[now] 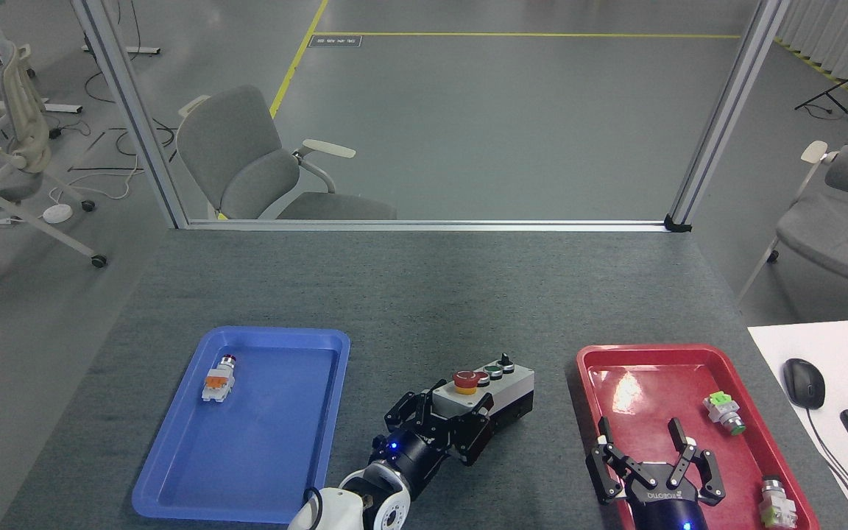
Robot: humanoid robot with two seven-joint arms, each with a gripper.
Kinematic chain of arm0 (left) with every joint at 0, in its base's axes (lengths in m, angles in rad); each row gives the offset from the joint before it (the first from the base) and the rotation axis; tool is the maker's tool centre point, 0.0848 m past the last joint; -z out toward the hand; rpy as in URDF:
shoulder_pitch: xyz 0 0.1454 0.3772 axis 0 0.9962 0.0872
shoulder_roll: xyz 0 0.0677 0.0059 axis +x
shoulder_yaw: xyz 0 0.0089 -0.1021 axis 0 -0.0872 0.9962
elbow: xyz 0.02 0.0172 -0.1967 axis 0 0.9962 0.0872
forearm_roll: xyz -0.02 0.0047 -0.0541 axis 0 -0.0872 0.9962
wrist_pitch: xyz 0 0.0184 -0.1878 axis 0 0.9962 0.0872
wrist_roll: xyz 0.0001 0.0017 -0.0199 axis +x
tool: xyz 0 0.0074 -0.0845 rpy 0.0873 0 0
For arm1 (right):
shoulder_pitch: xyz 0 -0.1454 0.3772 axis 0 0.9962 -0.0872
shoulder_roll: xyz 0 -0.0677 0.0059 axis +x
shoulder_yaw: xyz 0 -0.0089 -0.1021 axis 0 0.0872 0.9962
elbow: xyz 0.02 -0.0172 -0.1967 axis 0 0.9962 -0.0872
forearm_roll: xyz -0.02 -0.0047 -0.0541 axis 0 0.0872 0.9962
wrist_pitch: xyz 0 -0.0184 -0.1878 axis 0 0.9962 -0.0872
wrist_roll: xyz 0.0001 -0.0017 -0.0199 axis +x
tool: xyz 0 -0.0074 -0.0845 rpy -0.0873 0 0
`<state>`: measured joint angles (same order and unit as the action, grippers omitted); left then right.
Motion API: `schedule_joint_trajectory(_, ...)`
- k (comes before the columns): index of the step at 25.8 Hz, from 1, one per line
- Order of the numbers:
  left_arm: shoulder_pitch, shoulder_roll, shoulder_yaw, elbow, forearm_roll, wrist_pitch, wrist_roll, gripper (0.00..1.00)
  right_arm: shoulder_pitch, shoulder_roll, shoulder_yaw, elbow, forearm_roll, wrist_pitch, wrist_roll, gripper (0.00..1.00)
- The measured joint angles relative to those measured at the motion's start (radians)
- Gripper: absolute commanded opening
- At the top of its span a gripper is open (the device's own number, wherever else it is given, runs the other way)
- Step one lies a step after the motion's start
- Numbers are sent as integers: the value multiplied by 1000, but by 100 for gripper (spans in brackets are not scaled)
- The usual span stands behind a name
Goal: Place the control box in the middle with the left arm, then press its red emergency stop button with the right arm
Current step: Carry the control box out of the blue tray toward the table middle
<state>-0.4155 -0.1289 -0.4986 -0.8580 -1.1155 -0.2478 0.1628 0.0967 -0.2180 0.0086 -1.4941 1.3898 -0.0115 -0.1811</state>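
Left gripper [444, 421] clamped across the near end of the control box [484, 392] — held above the middle [424, 309] between the trays, red emergency stop button [470, 379] uppermost (reachable from above) — right gripper [656, 460] spread, empty.

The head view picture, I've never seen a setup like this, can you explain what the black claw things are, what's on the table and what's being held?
This picture looks down from the robot's own head. The two black claws are its arms' end effectors. The left end effector grips one end of the control box, a light-grey box held above the dark grey tabletop between two trays. Its big red emergency stop button faces up. The right end effector is open, holding nothing, above the red tray, which holds two small switch parts. The blue tray holds one orange-and-white switch part.
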Motion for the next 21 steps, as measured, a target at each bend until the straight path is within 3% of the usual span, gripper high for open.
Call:
schedule_joint_trajectory(6, 0, 40, 4, 83, -1, -118, 34, 0, 0, 1, 1, 0, 0, 0, 0, 98)
schedule_joint_trajectory(16, 4, 63, 3, 123, -4, -77, 58, 4, 0, 6, 1, 0, 1, 0, -1, 98)
schedule_joint_trajectory(20, 5, 63, 3, 116, -3, -74, 53, 17, 0, 10, 1, 0, 2, 0, -1, 98)
schedule_joint_trajectory(21, 6, 63, 3, 115, -3, -74, 53, 26, 0, 11, 1, -1, 2, 0, -1, 98)
